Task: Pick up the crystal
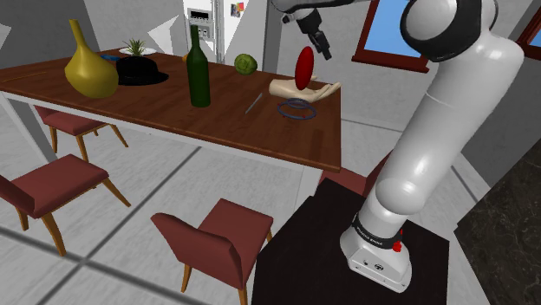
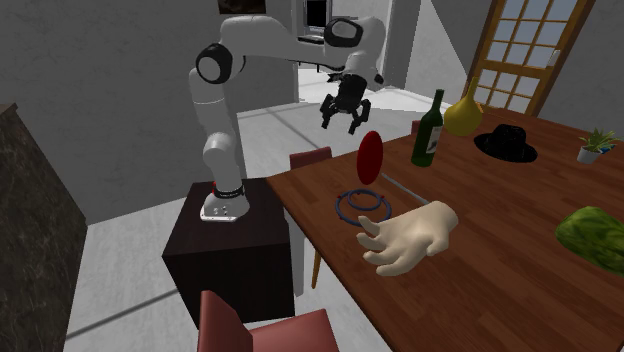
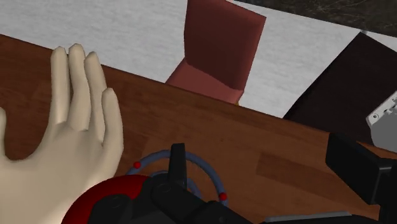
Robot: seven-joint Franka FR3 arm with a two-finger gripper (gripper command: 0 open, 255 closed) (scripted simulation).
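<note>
In the shoulder view the red crystal (image 1: 304, 68) stands on its narrow end over a blue ringed stand (image 1: 296, 109) near the table (image 1: 217, 121) edge closest to the robot, just beside a pale model hand (image 1: 290, 88). Its long axis runs near upright, tips up and down. The tool (image 1: 321, 45) hangs above and a little to that view's right, clear of the crystal. In the second exterior view the black fingers are spread apart with nothing between them, and the tool sits above the crystal toward that view's left. The crystal shows here as a slim, smooth oval, so I judge it rigid, light, slick and easily toppled. The best hold looks like its mid-height, across the thin way. In the wrist view the two fingers stand wide apart, the red body close under the tool, a red chair (image 3: 222, 44) beyond the table.
</note>
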